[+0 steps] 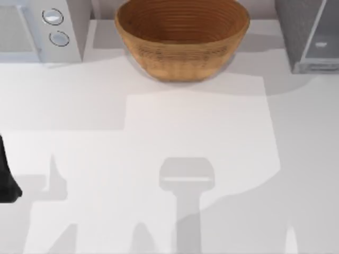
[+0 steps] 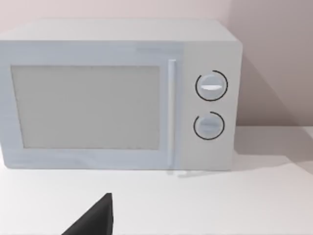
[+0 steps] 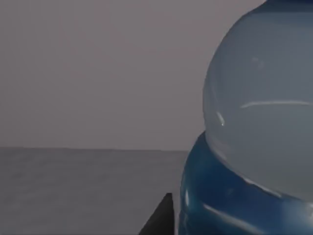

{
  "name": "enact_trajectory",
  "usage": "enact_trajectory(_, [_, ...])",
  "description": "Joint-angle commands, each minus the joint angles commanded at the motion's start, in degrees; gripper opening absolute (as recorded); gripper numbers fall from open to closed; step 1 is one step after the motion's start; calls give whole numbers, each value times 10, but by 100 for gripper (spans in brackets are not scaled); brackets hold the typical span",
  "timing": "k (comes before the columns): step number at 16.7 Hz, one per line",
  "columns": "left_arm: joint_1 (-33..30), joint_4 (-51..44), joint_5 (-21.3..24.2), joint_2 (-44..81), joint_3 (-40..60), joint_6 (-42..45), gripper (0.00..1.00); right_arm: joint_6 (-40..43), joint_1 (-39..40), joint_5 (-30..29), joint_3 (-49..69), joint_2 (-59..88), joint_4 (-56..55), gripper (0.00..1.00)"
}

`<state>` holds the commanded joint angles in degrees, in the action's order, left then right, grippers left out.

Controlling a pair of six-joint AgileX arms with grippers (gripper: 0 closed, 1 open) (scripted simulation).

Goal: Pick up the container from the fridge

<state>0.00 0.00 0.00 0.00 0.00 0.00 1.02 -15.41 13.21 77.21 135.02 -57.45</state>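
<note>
Right wrist view: container (image 3: 254, 127) seen close beside right gripper finger (image 3: 161, 220); grip state cannot be told. Fridge (image 1: 310, 34) at table's far right corner.

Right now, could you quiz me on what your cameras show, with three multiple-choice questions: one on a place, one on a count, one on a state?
1. Where does the wooden bowl stand?
A. At the table's far edge, between the white box and the fridge
B. On top of the white box
C. At the near edge, on the left

2. How many round knobs has the white box?
A. One
B. Two
C. Four

3. How is the white box's door?
A. Swung wide open
B. Taken off
C. Shut

Answers:
1. A, since the top view shows it in the middle at the back.
2. B, since the left wrist view shows one above the other.
3. C, since it lies flush with the front.

The container looms close in the right wrist view.
</note>
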Motion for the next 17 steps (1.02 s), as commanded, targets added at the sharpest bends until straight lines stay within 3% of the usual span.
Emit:
enact_trajectory(3, [0, 0, 0, 0, 0, 0, 100, 0, 0, 0, 0, 0, 0, 2])
enact_trajectory(4, [0, 0, 0, 0, 0, 0, 100, 0, 0, 0, 0, 0, 0, 0])
enact_trajectory(17, [0, 0, 0, 0, 0, 0, 100, -2, -2, 1, 9, -40, 44, 0])
